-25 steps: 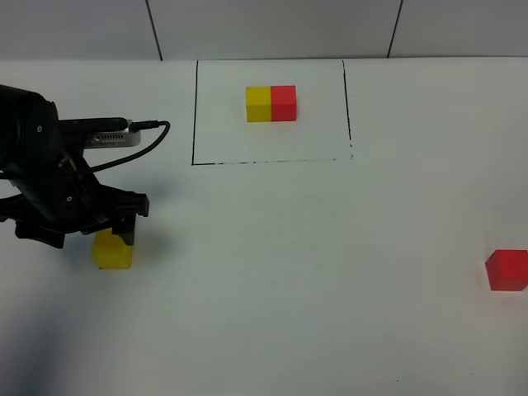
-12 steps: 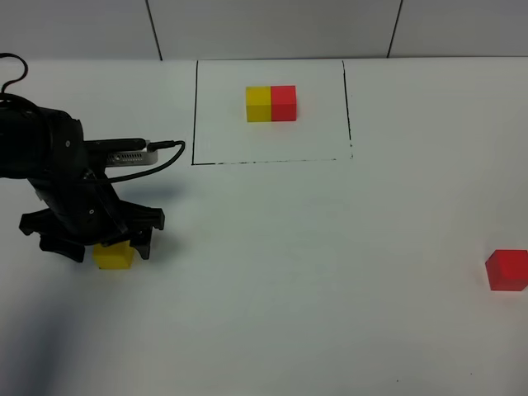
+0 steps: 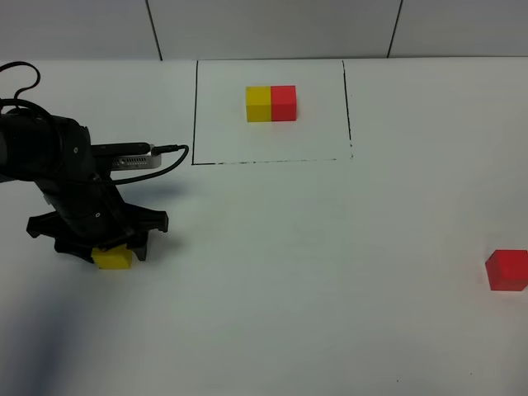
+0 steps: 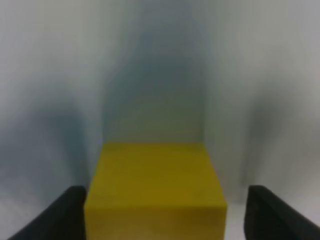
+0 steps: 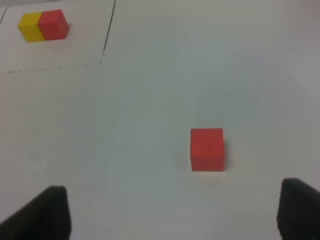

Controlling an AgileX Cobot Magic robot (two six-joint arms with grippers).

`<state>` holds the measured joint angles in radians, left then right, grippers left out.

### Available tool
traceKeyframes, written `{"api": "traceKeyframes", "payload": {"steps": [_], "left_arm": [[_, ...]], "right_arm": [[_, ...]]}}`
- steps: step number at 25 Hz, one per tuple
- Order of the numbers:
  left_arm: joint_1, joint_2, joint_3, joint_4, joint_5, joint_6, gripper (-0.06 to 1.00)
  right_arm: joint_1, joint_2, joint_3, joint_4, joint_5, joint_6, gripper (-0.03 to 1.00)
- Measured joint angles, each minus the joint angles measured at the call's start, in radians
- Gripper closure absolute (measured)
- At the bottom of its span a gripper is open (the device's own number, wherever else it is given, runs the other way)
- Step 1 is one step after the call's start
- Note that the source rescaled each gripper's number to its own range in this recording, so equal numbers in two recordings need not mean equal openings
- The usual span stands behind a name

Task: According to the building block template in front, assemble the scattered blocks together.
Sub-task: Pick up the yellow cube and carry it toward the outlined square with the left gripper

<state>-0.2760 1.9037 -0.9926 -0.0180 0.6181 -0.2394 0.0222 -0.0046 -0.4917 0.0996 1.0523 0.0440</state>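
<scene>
Partly hidden under the wide-open left gripper, yellow block between fingers; right gripper also wide.

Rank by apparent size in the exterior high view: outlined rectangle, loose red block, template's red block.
1. Outlined rectangle
2. Loose red block, nearer the camera, so true size is unsure
3. Template's red block

Yellow block on white table, between parted fingertips of left pincer.

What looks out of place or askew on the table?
Nothing stands out. The template pair sits joined inside the outline, the yellow block lies between the tips of the open left gripper, and the red block sits flat.
</scene>
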Motion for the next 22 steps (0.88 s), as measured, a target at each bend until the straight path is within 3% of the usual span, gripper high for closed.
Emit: {"api": "traceKeyframes", "payload": {"steps": [2, 6, 9, 14, 22], "left_arm": [[0.000, 0.000, 0.000, 0.000, 0.000, 0.000, 0.94], [0.000, 0.000, -0.042, 0.000, 0.023, 0.020, 0.93], [-0.012, 0.001, -0.123, 0.002, 0.061, 0.101, 0.93], [-0.083, 0.045, -0.299, 0.018, 0.108, 0.381, 0.93], [-0.253, 0.302, -0.654, 0.026, 0.337, 0.758, 0.93]], "right_arm": [[0.000, 0.000, 0.000, 0.000, 0.000, 0.000, 0.04], [0.000, 0.000, 0.000, 0.000, 0.000, 0.000, 0.04], [0.000, 0.000, 0.000, 0.000, 0.000, 0.000, 0.04], [0.000, 0.000, 0.000, 0.000, 0.000, 0.000, 0.04], [0.000, 0.000, 0.000, 0.000, 0.000, 0.000, 0.04]]}}
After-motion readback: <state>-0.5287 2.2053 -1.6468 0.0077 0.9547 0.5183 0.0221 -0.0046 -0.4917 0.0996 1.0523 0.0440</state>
